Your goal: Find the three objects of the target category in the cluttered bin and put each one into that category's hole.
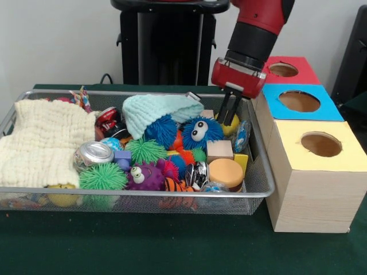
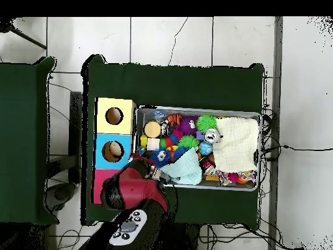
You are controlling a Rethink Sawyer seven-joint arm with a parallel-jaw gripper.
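- Three holes sit in a row of boxes just beside the bin [image 1: 261, 189]: one in the yellow box [image 1: 321, 144], one in the blue box [image 1: 299, 101], one in the red box [image 1: 283, 70].
- Target toys are not singled out; the bin holds a blue fuzzy ball with eyes [image 1: 200, 132], green spiky balls [image 1: 103, 176], a purple one [image 1: 144, 176], a crushed can [image 1: 94, 153], a wooden block [image 1: 219, 150] and a round wooden disc [image 1: 226, 172].
- Gripper [image 1: 228, 119] reaches into the bin's far corner by the boxes, its fingers [image 1: 222, 112] closed and empty just above a yellow ball [image 1: 233, 124].
- A cream cloth [image 1: 43, 143] and a mint knit cloth [image 1: 155, 110] cover part of the pile.
- Everything rests on the green counter [image 1: 172, 246].
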